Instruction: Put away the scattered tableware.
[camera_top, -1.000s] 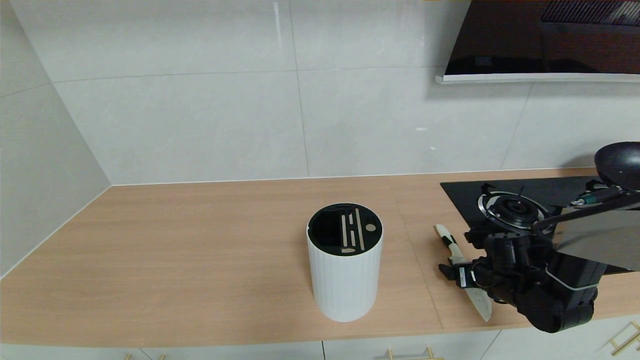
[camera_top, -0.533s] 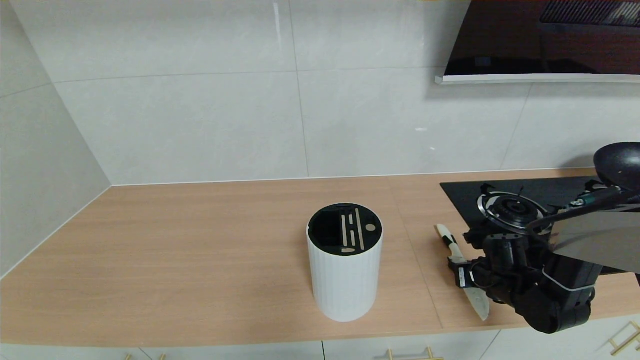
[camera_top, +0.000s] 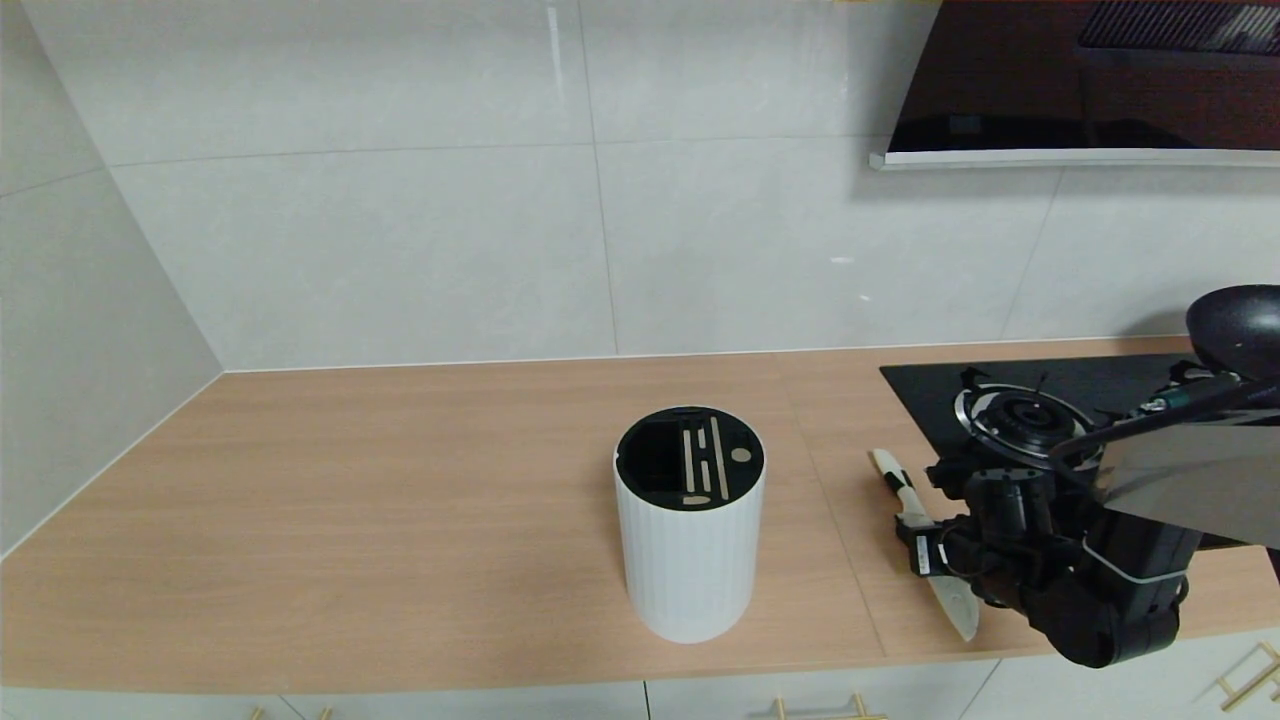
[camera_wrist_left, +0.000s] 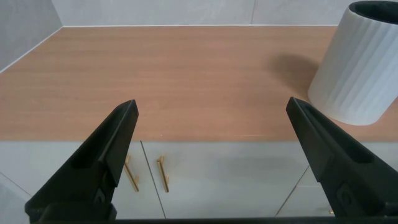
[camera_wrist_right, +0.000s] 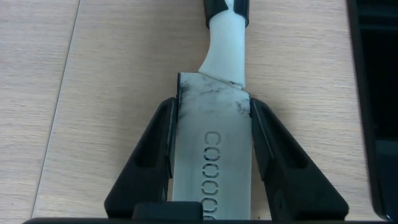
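Right claw (camera_top: 925, 545) is down on the kitchen knife (camera_top: 900, 490), low on the wooden worktop (camera_top: 400, 500). In my right wrist view the two black fingers (camera_wrist_right: 158, 149) sit either side of the pale blade (camera_wrist_right: 214, 149), pressed against its edges just below where the white handle begins, so I call that a pinch on the knife.

The knife lies flat on the worktop, handle toward the tiled wall, tip toward the front edge. It has a black band across the handle. It sits between the knife block (camera_top: 690, 560) and the black gas hob (camera_top: 1020, 415), closer to the hob.

The knife block is a white ribbed cylinder standing upright mid-worktop, with a black top cut with slots and one round opening. It stands well apart from the knife.

Over on my left wrist view, the left claw (camera_wrist_left: 211, 109) is spread wide with nothing between its fingers. It hangs off the front edge of the worktop, above white cabinet doors with gold handles (camera_wrist_left: 163, 174), with the knife block (camera_wrist_left: 357, 68) off to one side.
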